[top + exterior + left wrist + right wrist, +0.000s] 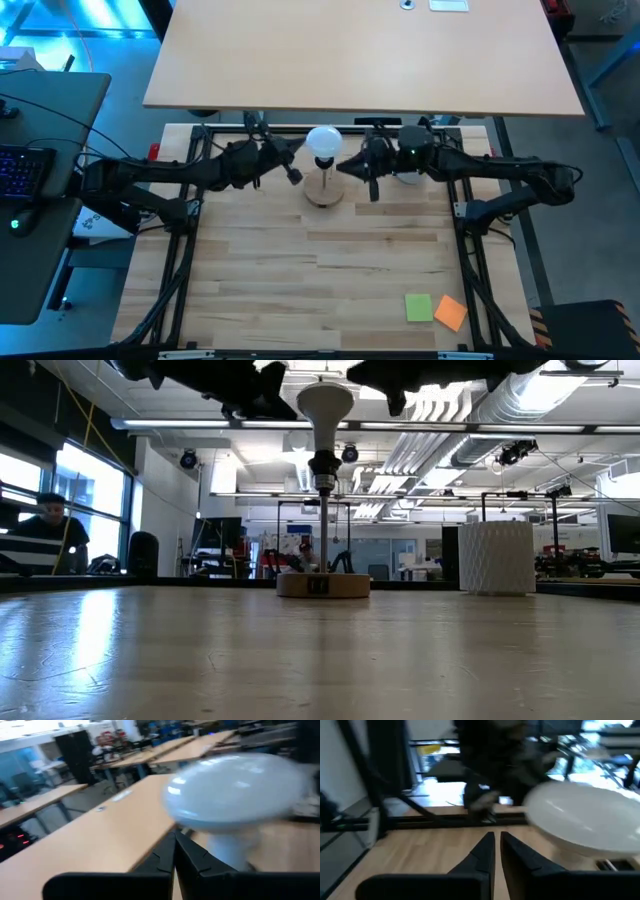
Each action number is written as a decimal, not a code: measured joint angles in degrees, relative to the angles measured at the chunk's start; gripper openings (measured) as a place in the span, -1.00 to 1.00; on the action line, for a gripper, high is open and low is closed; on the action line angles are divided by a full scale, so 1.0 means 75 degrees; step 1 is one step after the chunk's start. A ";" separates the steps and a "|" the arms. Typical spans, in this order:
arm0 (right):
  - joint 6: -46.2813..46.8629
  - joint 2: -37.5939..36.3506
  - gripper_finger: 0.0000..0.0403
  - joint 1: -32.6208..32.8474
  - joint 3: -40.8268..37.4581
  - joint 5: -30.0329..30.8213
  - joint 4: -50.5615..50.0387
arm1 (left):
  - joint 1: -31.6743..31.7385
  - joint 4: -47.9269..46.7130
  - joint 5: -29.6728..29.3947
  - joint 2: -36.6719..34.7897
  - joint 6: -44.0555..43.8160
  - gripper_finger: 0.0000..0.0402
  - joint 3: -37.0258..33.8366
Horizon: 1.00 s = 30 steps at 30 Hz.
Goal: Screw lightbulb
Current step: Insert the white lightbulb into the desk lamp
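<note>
The white frosted lightbulb (322, 141) stands upright by its narrow base in the black socket (322, 468), on top of the post of the round wooden stand (322, 585). The stand rests on the table near its far edge. My left gripper (292, 174) hangs level just left of the bulb, shut, with nothing in it. In its wrist view the bulb's globe (235, 790) shows beside the fingertips (170, 851). My right gripper (346, 167) hangs just right of the bulb, its fingers (487, 851) shut to a thin slit on nothing. The globe (585, 820) lies off to one side of them.
A white ribbed cup (497, 557) stands right of the stand, under the right arm. A green note (418, 307) and an orange note (451, 313) lie near the table's near right corner. A second tabletop (360, 50) lies beyond the far edge. A person (45, 535) sits far off.
</note>
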 joint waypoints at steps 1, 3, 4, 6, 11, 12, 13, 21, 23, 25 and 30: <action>-0.0156 -0.0011 -0.88 0.0122 0.0000 -0.0095 0.0015 | 0.0080 -0.0007 -0.0049 -0.0032 0.0028 -1.00 0.0002; -0.0476 -0.0043 -0.88 0.0373 0.0000 -0.0142 -0.0086 | 0.0151 -0.0103 -0.0155 -0.0040 0.0105 -1.00 0.0002; -0.0567 -0.0045 -0.88 0.0474 0.0000 -0.0117 -0.0115 | 0.0139 -0.0180 -0.0168 -0.0035 0.0118 -1.00 0.0002; -0.0682 -0.0144 -0.88 0.0558 0.0000 0.0245 -0.0214 | 0.0050 -0.0256 -0.0152 -0.0034 0.0122 -1.00 0.0002; -0.0442 -0.0408 -0.88 0.0475 0.0006 0.2420 -0.0804 | -0.0445 -0.0264 -0.0399 -0.0037 0.0194 -1.00 0.0002; -0.0317 -0.0422 -0.88 0.0404 0.0006 0.2930 -0.0805 | -0.0579 -0.0208 -0.0508 -0.0034 0.0258 -1.00 0.0002; -0.0226 -0.0437 -0.88 0.0331 0.0006 0.3387 -0.0779 | -0.0724 -0.0151 -0.0683 -0.0054 0.0336 -1.00 0.0002; 0.0060 -0.0156 -0.88 -0.0283 0.0006 0.2767 -0.0060 | -0.1349 0.0741 -0.1639 -0.0088 0.0787 -1.00 0.0005; 0.0136 -0.0156 -0.88 -0.0264 0.0006 0.2432 -0.0030 | -0.1259 0.0756 -0.1317 -0.0069 0.0739 -1.00 0.0017; 0.0138 -0.0159 -0.88 -0.0146 0.0006 0.2210 -0.0033 | -0.1101 0.0757 -0.1210 -0.0023 0.0730 -1.00 0.0017; 0.0167 -0.0174 -0.88 0.0247 0.0006 0.1472 -0.0055 | -0.0616 0.0710 -0.0852 0.0185 0.0733 -1.00 0.0017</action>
